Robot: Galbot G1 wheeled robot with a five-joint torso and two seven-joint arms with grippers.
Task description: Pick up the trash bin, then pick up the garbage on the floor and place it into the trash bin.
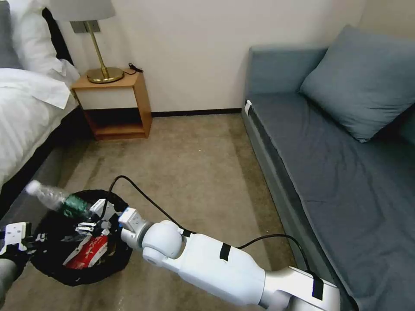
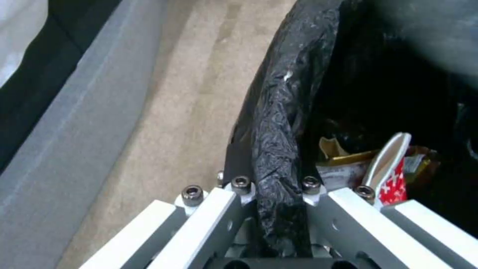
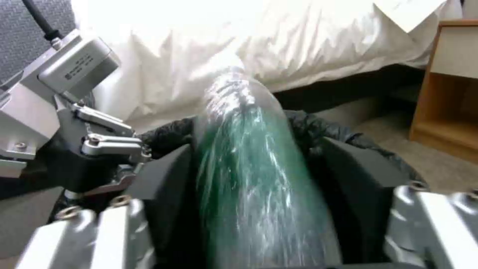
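The trash bin [image 1: 47,265], lined with a black bag, hangs low at my left, its rim [image 2: 279,123] pinched by my shut left gripper [image 1: 17,242] [image 2: 274,186]. My right gripper [image 1: 93,214] [image 3: 259,209] reaches across over the bin's mouth. Its jaws stand apart on either side of the clear bottle [image 1: 56,199] [image 3: 254,164], part of the garbage. The bottle has a green label and looks streaked, sliding lengthwise between the pads. Its white cap points out past the rim toward the bed. In the bin lie a red-and-white packet [image 1: 88,250] [image 2: 393,175] and a foil wrapper [image 2: 343,157].
The bed [image 1: 26,112] with white sheets runs along the left, close to the bin. A wooden nightstand [image 1: 116,103] with a brass lamp stands at the back wall. A grey sofa [image 1: 337,164] takes up the right side. Bare carpet [image 1: 194,172] lies between them.
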